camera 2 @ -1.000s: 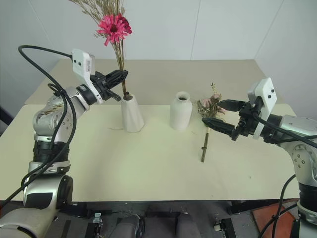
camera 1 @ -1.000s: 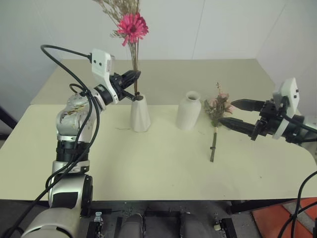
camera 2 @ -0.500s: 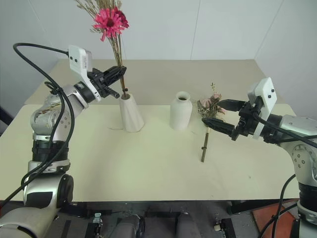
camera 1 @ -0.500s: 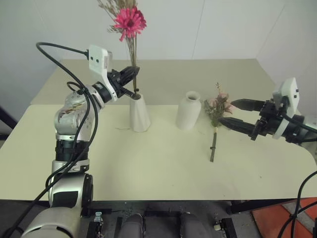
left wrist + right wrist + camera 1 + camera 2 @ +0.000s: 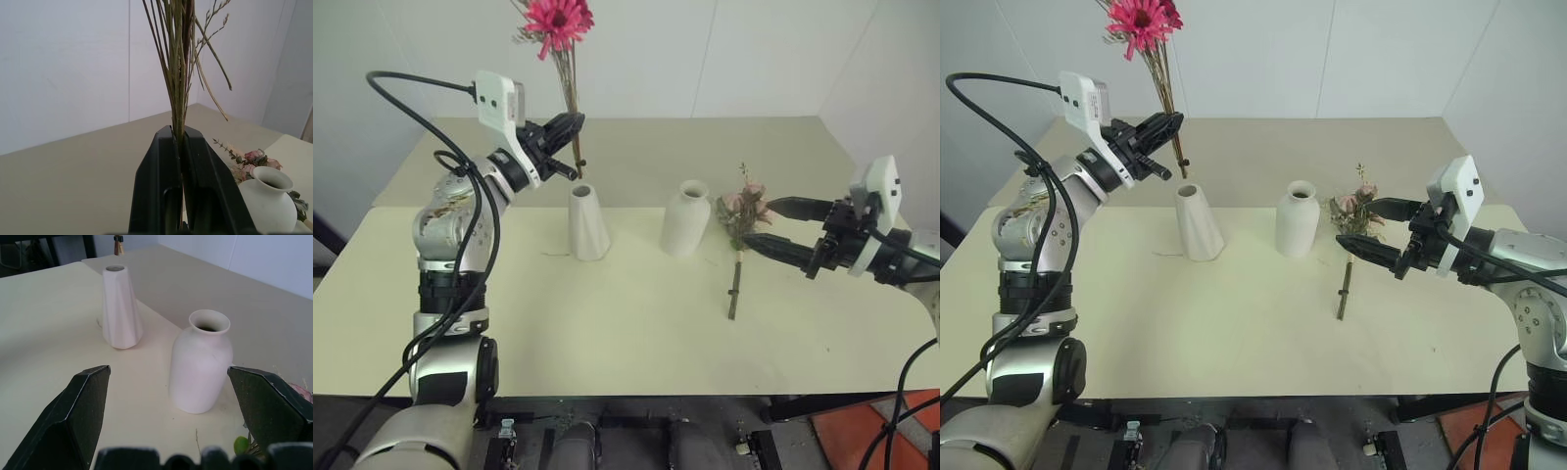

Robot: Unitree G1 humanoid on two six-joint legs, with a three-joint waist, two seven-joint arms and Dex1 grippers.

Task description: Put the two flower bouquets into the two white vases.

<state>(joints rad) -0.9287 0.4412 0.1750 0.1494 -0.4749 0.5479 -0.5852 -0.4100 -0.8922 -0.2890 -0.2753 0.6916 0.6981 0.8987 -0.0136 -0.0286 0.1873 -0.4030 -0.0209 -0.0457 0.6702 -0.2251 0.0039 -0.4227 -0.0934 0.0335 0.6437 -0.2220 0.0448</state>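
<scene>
My left gripper [image 5: 572, 142] is shut on the thin stems of the magenta daisy bouquet [image 5: 555, 18], which stands upright. Its stem ends hang just above the mouth of the tall cone vase [image 5: 588, 223]. In the left wrist view both fingers [image 5: 156, 186] press on the stems [image 5: 178, 98]. To the right stands the rounded bottle vase [image 5: 686, 219]. To the right of that vase the pale pink rose bouquet [image 5: 742, 211] lies flat on the table, stem toward me. My right gripper [image 5: 762, 222] is open and level, its fingertips just right of the roses, with nothing between them.
Both vases stand on a pale yellow-green table [image 5: 626, 333], whose front edge is close to me. A second table [image 5: 705, 147] of a darker grey-beige colour adjoins it behind, up to white walls. An orange object [image 5: 871, 431] lies on the floor at the right.
My left gripper has risen with the daisy bouquet, and the stem ends have come up out of the cone vase's mouth. The right arm has kept still.
</scene>
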